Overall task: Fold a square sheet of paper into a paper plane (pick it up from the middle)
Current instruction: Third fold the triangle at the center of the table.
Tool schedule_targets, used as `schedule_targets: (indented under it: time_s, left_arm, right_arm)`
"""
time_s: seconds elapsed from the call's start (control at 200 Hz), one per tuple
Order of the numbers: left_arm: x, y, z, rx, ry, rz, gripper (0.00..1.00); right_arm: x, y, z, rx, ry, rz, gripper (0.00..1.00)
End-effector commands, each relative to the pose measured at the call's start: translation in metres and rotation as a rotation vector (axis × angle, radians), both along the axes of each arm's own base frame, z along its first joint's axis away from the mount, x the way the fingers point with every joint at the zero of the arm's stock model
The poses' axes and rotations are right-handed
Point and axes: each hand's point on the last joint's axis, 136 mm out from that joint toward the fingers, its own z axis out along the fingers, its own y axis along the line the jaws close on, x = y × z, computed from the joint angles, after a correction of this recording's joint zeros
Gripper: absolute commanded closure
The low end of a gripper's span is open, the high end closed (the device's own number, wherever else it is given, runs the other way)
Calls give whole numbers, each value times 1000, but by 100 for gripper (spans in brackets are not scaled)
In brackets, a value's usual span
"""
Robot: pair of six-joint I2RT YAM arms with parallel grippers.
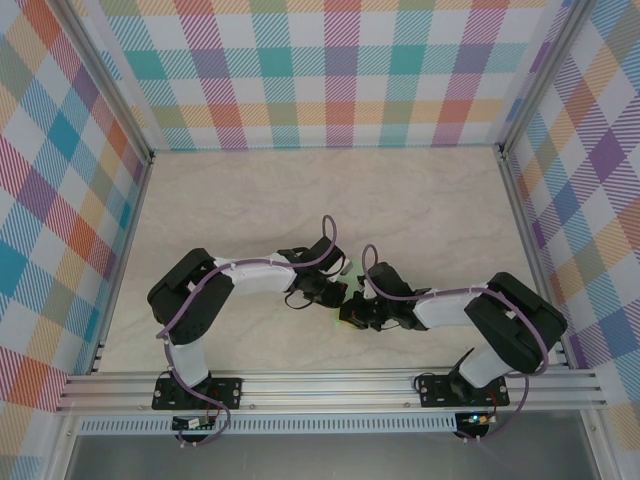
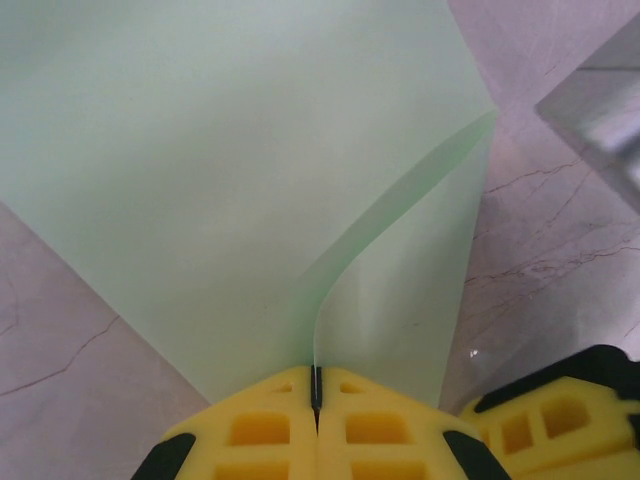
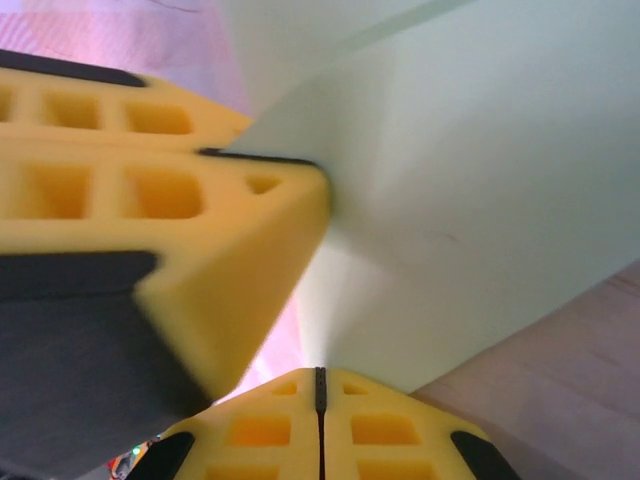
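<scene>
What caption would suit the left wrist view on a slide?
Left jaws shut on the creased sheet of paper over the marbled table, right jaws alongside.

A pale marbled tabletop [image 1: 300, 200] sits enclosed by bright plaid walls [image 1: 320, 70] and aluminium frame rails [image 1: 330, 385].

Left gripper [image 2: 316, 395]: over the table's [image 1: 300, 200] near middle, just beside the right gripper [image 3: 320, 385], on its left.
Square sheet of paper [image 2: 240, 150]: above the table, reaching out beyond both grippers' tips, its near edge pinched in each.
Table: beneath everything.
</scene>
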Motion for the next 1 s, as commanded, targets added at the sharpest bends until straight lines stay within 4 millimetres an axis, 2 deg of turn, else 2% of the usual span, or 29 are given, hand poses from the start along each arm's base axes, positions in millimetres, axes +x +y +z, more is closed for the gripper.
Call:
schedule_targets:
  time_s: [0.0, 0.08, 0.375, 0.61, 0.745, 0.855, 0.995]
  left_arm:
    - [-11, 18, -20, 74, 73, 20, 98]
    - [-12, 19, -20, 78, 73, 19, 98]
    - [-12, 19, -21, 79, 75, 14, 98]
    - [-12, 18, -20, 79, 78, 12, 98]
    - [-12, 19, -21, 80, 80, 14, 98]
    - [-12, 18, -20, 79, 81, 13, 98]
    - [-12, 19, -20, 85, 78, 13, 98]
  right_arm:
    - [-4, -3, -13, -26, 11, -6, 95]
    - [-5, -5, -13, -24, 11, -9, 95]
    - [-6, 1, 14, 21, -49, -8, 93]
    - [-10, 11, 8, 31, -41, 3, 93]
    - [-11, 10, -4, 8, -19, 3, 93]
    - [-16, 1, -17, -52, 13, -3, 94]
    - [-15, 6, -6, -24, -10, 16, 95]
